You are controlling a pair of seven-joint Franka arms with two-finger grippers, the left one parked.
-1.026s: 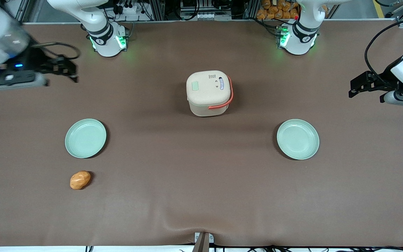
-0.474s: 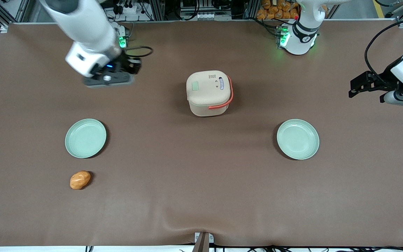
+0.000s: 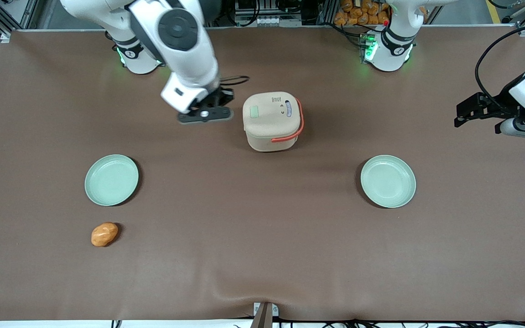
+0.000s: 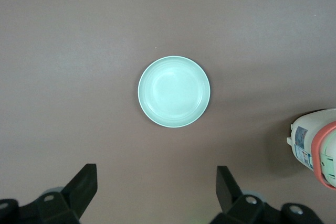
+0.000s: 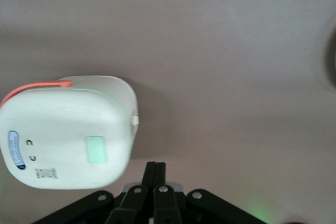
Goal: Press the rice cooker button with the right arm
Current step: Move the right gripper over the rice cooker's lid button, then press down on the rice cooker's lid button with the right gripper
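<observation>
The cream rice cooker (image 3: 271,120) stands mid-table with its lid closed and its coral handle lying toward the parked arm's end. A pale green button (image 3: 254,111) sits on the lid. My right gripper (image 3: 218,102) hangs above the table just beside the cooker, toward the working arm's end, not touching it. In the right wrist view the fingers (image 5: 155,169) are pressed together and empty, with the cooker (image 5: 68,135) and its green button (image 5: 96,149) close by. The cooker's edge also shows in the left wrist view (image 4: 315,148).
Two pale green plates (image 3: 111,179) (image 3: 388,181) lie nearer the front camera than the cooker, one toward each end; one shows in the left wrist view (image 4: 174,98). An orange potato-like lump (image 3: 104,233) lies nearer still. The arm bases (image 3: 137,54) stand at the table's back edge.
My right arm has swung from the working arm's end of the table toward the cooker and now hangs right beside it. The cooker has not moved.
</observation>
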